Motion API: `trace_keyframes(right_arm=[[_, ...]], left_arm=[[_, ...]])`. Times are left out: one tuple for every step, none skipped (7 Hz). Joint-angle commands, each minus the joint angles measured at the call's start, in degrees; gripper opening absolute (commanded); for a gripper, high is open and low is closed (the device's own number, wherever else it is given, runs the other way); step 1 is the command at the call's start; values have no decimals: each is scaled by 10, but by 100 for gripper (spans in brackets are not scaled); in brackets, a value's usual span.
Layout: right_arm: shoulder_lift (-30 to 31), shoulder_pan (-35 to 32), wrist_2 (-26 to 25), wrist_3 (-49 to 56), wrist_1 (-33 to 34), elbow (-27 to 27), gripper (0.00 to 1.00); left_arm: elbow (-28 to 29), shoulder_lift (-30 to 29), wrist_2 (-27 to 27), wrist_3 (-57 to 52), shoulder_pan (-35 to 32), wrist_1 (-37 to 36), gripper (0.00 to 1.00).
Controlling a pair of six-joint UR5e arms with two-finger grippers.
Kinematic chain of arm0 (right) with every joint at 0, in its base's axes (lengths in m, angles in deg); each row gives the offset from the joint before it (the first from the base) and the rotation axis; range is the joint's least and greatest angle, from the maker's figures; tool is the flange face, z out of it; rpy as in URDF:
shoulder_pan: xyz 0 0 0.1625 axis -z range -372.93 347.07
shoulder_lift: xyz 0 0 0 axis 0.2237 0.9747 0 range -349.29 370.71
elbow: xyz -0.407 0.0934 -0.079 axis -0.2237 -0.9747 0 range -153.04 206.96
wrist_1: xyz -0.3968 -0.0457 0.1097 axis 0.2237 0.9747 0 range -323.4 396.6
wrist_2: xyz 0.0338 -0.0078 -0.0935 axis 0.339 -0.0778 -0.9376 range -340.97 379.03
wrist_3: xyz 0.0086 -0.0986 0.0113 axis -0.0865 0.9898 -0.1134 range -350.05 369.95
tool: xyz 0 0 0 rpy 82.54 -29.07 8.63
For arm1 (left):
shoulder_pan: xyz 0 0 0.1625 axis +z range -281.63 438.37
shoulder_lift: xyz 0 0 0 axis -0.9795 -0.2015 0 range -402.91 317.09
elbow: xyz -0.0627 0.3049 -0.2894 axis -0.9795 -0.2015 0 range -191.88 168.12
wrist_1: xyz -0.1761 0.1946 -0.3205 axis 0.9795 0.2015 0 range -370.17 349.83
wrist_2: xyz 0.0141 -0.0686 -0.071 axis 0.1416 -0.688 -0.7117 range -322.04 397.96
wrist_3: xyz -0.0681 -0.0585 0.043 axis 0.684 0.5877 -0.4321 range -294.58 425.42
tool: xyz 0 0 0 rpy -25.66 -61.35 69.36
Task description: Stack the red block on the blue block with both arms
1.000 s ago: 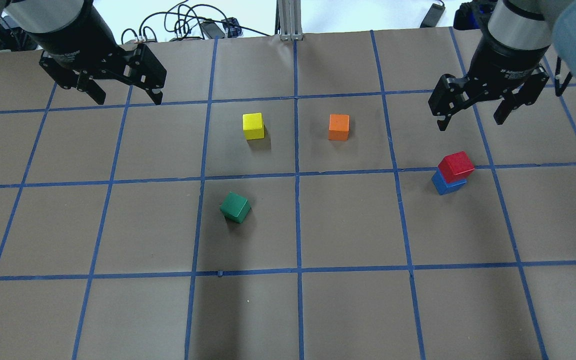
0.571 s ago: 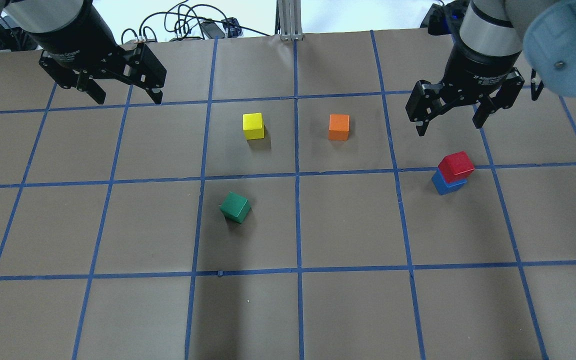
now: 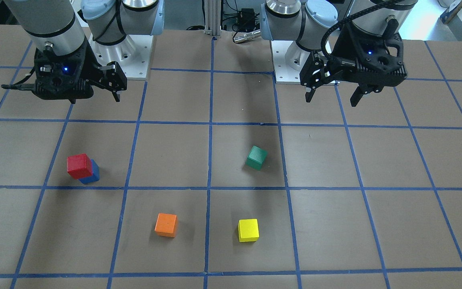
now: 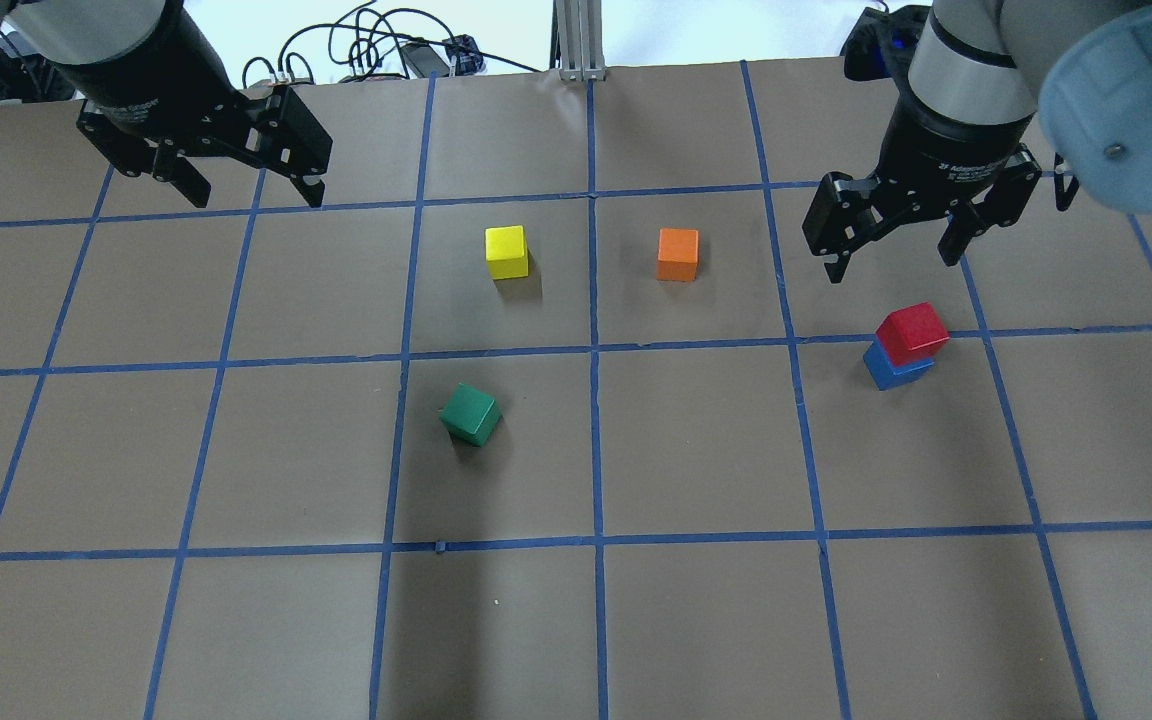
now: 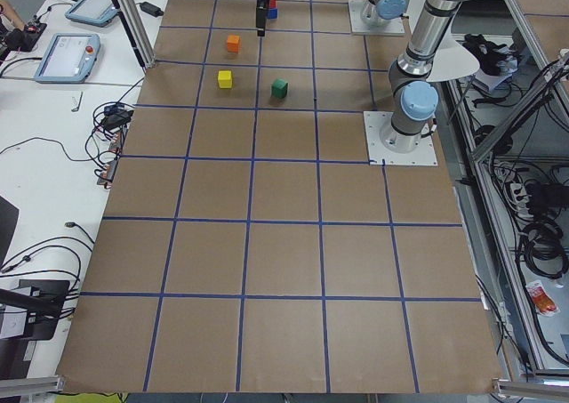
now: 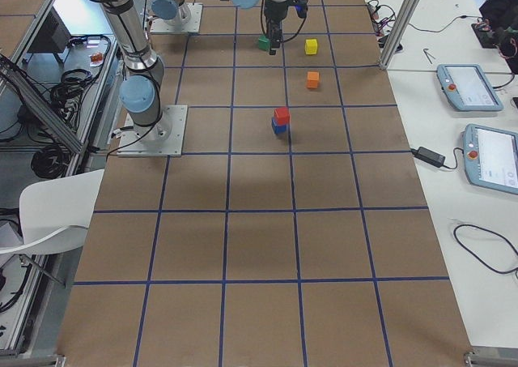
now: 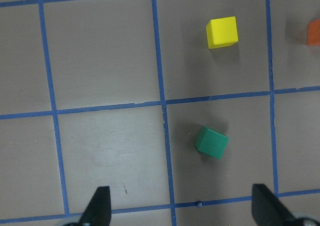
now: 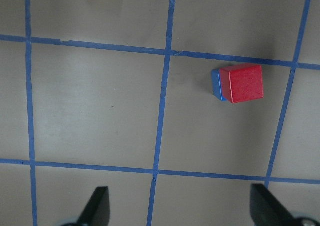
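Observation:
The red block (image 4: 913, 332) sits on top of the blue block (image 4: 894, 372), slightly offset, on the right side of the table. The stack also shows in the right wrist view, red block (image 8: 241, 82) over blue block (image 8: 216, 85), and in the front view (image 3: 79, 165). My right gripper (image 4: 891, 262) is open and empty, hovering above the table just beyond the stack and apart from it. My left gripper (image 4: 258, 198) is open and empty at the far left, high above the table.
A green block (image 4: 471, 414) lies rotated near the middle. A yellow block (image 4: 506, 252) and an orange block (image 4: 677, 254) stand farther back. Blue tape lines grid the brown table. Cables lie beyond the far edge.
My right gripper has moved to the left and a little nearer the stack, staying open. The left gripper and all blocks have not moved.

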Motion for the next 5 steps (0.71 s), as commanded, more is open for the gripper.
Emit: trace_keyframes(right_arm=[[4, 0, 1, 3, -1, 2, 100], [5, 1, 0, 9, 0, 2, 100], [7, 1, 1, 10, -1, 2, 100], [7, 1, 1, 9, -1, 3, 100], [12, 3, 0, 10, -1, 7, 100]], left_arm=[[0, 0, 0, 0, 0, 0, 100], [0, -1, -1, 0, 0, 0, 100], [0, -1, -1, 0, 0, 0, 100], [0, -1, -2, 0, 0, 0, 100], [-1, -2, -2, 0, 0, 0, 100]])
